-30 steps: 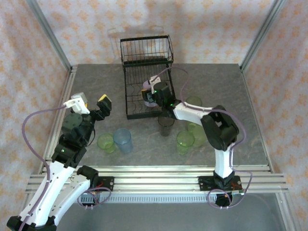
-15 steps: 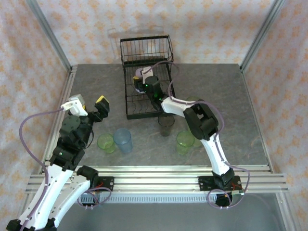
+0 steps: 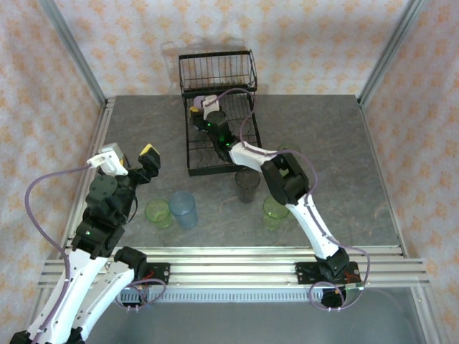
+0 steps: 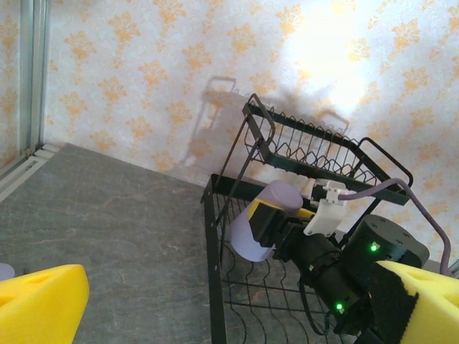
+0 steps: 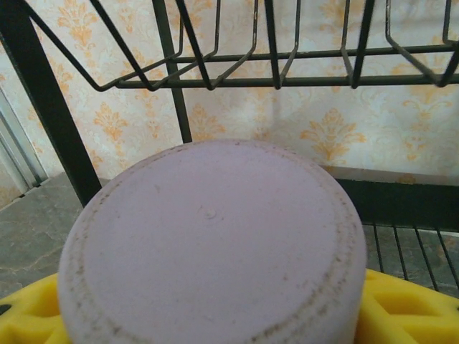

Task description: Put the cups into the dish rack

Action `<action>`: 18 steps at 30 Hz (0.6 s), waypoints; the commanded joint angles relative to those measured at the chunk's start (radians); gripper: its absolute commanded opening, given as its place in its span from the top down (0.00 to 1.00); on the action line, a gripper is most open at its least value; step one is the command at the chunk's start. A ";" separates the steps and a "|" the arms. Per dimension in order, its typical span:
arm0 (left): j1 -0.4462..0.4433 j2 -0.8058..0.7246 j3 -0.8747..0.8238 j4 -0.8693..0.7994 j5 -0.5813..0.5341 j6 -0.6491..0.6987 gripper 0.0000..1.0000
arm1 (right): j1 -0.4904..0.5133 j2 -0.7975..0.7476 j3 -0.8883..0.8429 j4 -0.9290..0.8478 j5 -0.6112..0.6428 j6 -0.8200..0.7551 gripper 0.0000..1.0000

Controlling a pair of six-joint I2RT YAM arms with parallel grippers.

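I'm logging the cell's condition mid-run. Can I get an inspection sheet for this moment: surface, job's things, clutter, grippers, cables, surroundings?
Surface: grey table, no spills seen.
Job's things: black dish rack at the back; lavender cup held tilted over its tray, below the raised basket; standing on the table are a green cup, blue cup, dark grey cup and second green cup.
Clutter: nothing seen.
Grippers: right gripper shut on the lavender cup; left gripper open, holding nothing.
Cables: right arm's purple cable loops over the rack; left arm's purple cable arcs beside that arm.
Surroundings: patterned walls, aluminium frame.
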State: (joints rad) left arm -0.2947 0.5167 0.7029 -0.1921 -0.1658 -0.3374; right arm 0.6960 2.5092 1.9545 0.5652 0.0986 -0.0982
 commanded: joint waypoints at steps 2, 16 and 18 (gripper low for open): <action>-0.001 -0.016 0.011 -0.033 -0.026 0.023 0.01 | 0.002 0.028 0.043 -0.018 0.021 0.013 0.46; -0.001 -0.023 0.010 -0.040 -0.026 0.023 0.01 | 0.013 0.071 0.066 -0.039 0.025 0.029 0.45; -0.001 -0.023 0.009 -0.042 -0.029 0.023 0.00 | 0.013 0.078 0.076 -0.047 0.020 0.030 0.40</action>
State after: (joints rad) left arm -0.2947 0.5053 0.7029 -0.2188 -0.1665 -0.3374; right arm 0.7017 2.5649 1.9900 0.5400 0.1085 -0.0853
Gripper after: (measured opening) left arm 0.994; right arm 0.623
